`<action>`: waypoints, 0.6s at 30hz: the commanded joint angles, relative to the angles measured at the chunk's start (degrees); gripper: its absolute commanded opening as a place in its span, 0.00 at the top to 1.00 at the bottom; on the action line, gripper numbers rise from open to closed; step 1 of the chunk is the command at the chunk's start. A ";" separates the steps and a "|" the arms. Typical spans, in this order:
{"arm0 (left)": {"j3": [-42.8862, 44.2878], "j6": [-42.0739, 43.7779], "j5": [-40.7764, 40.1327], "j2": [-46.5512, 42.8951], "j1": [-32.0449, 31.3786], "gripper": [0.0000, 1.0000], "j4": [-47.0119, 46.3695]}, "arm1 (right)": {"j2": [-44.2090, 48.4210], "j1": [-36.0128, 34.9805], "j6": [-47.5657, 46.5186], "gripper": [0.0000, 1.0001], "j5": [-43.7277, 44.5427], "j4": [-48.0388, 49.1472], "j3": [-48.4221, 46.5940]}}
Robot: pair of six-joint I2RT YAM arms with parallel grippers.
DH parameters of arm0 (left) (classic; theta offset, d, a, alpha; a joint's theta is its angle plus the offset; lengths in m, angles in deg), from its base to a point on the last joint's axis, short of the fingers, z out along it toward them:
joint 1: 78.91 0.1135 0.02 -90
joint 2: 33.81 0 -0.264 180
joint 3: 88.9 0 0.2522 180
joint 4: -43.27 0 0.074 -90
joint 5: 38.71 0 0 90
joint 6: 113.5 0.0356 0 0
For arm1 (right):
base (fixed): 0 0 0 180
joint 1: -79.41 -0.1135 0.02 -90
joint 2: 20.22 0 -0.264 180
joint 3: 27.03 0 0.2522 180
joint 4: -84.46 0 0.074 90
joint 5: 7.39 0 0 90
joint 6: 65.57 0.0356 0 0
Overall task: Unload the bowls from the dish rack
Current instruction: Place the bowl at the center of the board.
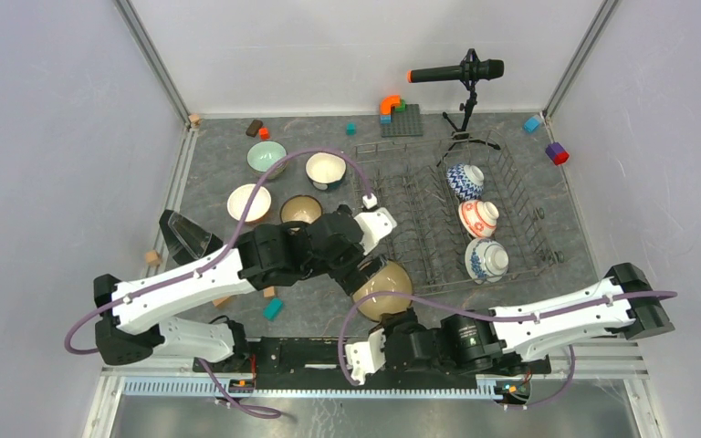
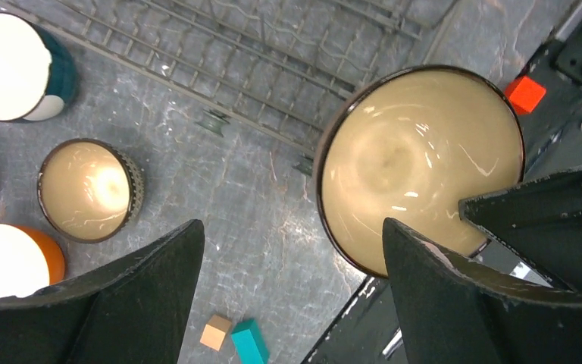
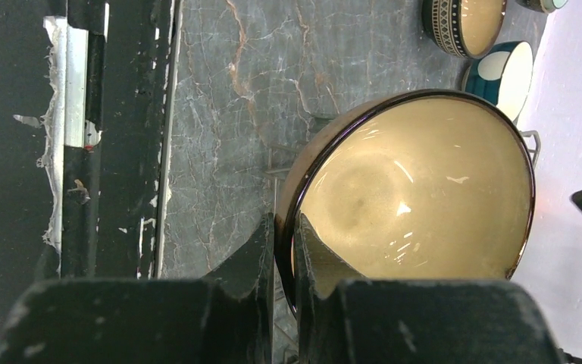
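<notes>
My right gripper (image 3: 284,224) is shut on the near rim of a large brown bowl (image 3: 424,189) with a cream inside, holding it just off the front left corner of the dish rack (image 1: 420,219). My left gripper (image 2: 292,227) hangs open beside that bowl (image 2: 417,167), one finger over its rim and bare table between the jaws. Three patterned bowls stand in the rack: blue-white zigzag (image 1: 465,181), red-white (image 1: 478,218), blue-white (image 1: 486,260). On the table to the left sit pale green (image 1: 266,157), teal (image 1: 326,170), orange (image 1: 249,203) and dark striped (image 1: 300,211) bowls.
A teal block (image 2: 250,341) and a tan block (image 2: 216,332) lie on the table under my left gripper. A microphone on a tripod (image 1: 464,82) stands behind the rack, beside a grey studded plate (image 1: 402,120). Loose blocks (image 1: 557,152) dot the far edge.
</notes>
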 commanded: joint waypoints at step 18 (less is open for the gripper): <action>-0.11 4.73 3.13 6.98 -2.31 0.36 3.58 | -3.46 -2.59 -4.63 1.00 6.53 4.18 -7.39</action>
